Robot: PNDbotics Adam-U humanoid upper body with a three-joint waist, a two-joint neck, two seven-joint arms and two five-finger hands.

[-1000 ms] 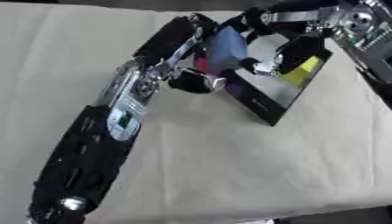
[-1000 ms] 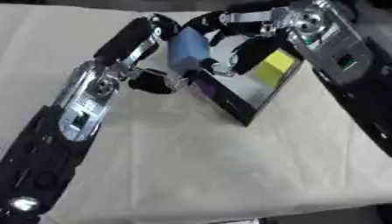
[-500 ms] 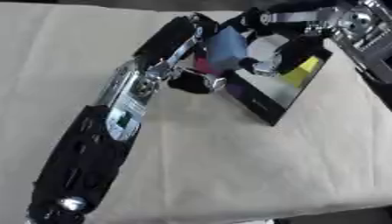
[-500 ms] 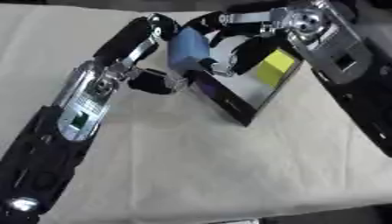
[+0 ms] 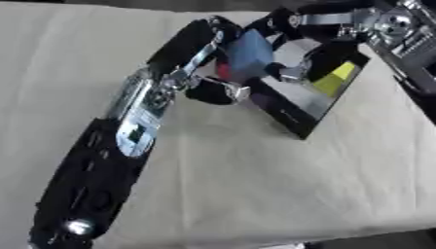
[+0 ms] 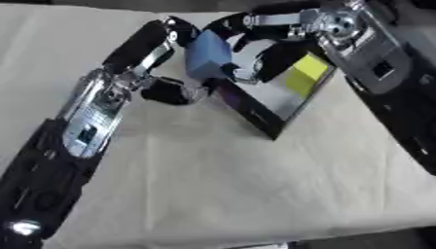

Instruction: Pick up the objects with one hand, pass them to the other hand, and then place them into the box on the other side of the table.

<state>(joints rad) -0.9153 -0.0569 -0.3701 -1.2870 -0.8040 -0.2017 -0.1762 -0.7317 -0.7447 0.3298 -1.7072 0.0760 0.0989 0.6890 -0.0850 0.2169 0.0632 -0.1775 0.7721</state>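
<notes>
Up near the far edge of the cream-covered desk (image 5: 255, 194): a black box (image 6: 274, 99), tilted with one corner toward the near edge, a yellow block (image 6: 305, 74) inside. Above its left rim, a light-blue block (image 6: 207, 54), boxy, long axis roughly upright, leaning slightly. Left hand (image 6: 174, 87) and right hand (image 6: 255, 53) both curled around it, fingers pinching opposite sides.

Both eye views look steeply down from the head onto the cloth-covered table (image 5: 255, 194), set close, the left arm (image 5: 111, 160) filling the near-left foreground. They share almost the whole scene; the right eye view sits slightly rightward, showing more of the right arm (image 6: 383, 82)
</notes>
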